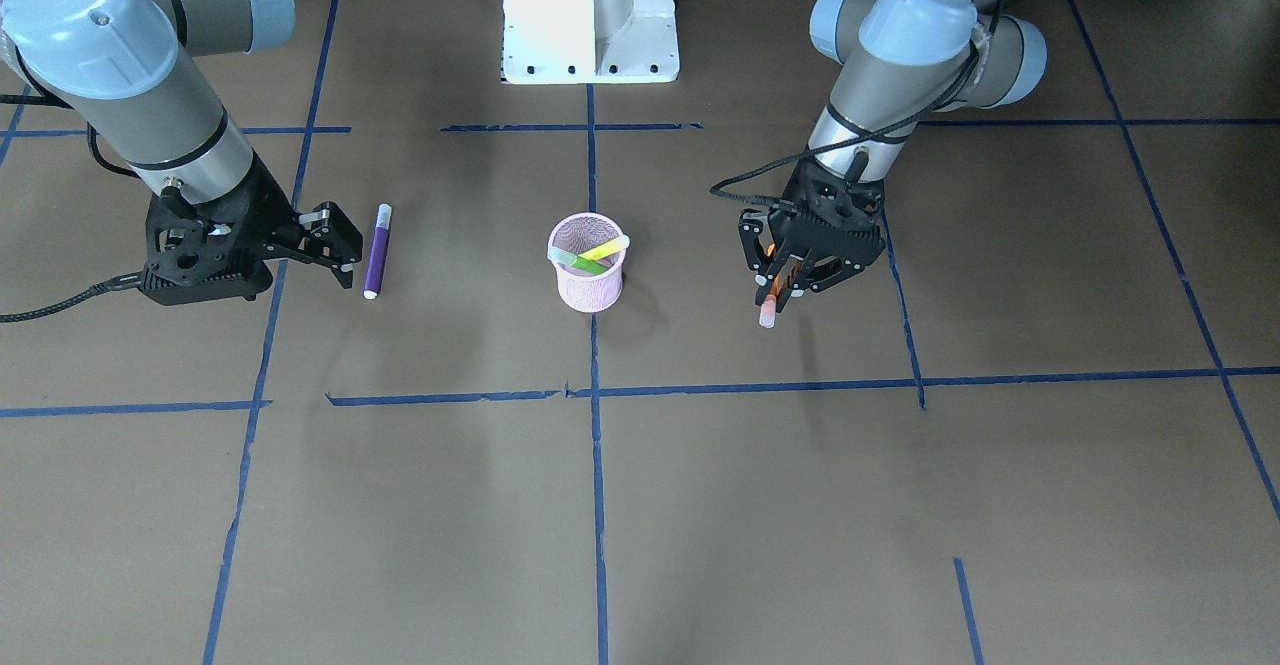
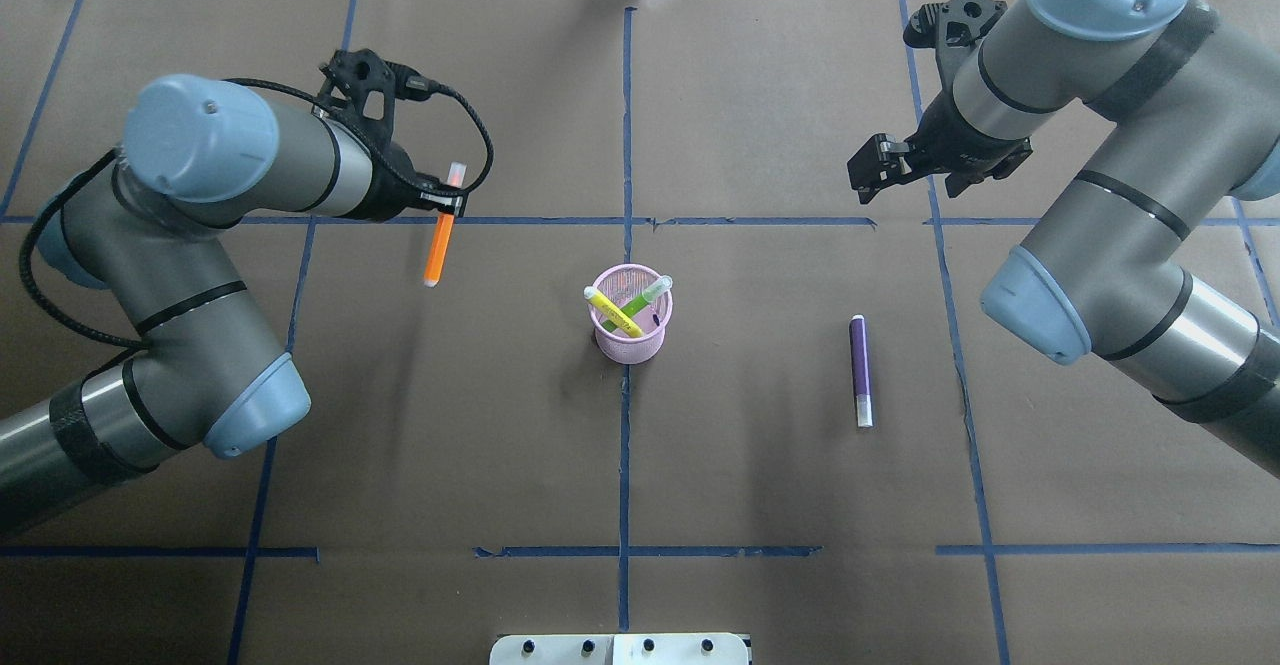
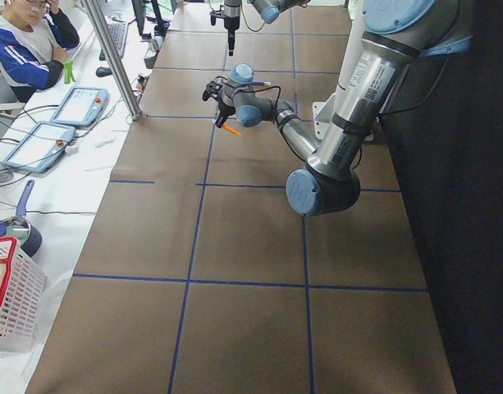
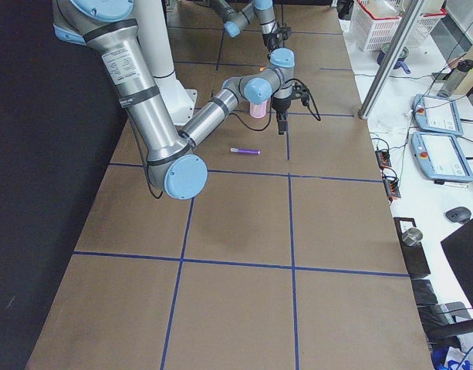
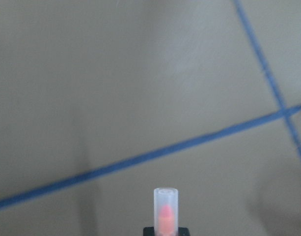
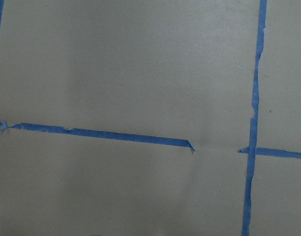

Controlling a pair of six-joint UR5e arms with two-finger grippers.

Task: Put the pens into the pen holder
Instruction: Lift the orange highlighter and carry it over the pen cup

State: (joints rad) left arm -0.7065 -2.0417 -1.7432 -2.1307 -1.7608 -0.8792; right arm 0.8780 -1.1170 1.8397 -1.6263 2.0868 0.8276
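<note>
**While one pen is held, one lies loose on the worktop**

As seen from overhead, the left gripper is on the left side of the worktop, well apart from the holder. Its jaws are clamped on the orange pen, gripping it close to the cap end. The pale cap projects past the jaws on one side, and the long orange body projects on the other. The left side view shows this pen tilted and raised off the worktop. In the left wrist view the translucent cap points out over brown paper crossed by blue tape lines.

The pink mesh holder stands upright at the centre, on the lengthwise blue tape line. Two pens lean inside it, crossed over each other: a yellow pen and a green pen. Both upper ends stick out above the rim.

To the right of the holder, the purple pen lies flat on the worktop, well apart from the holder and roughly parallel to the centre tape line.

Further right, the right gripper is near the purple pen but not touching it. Its jaws stand apart and hold nothing.
</note>
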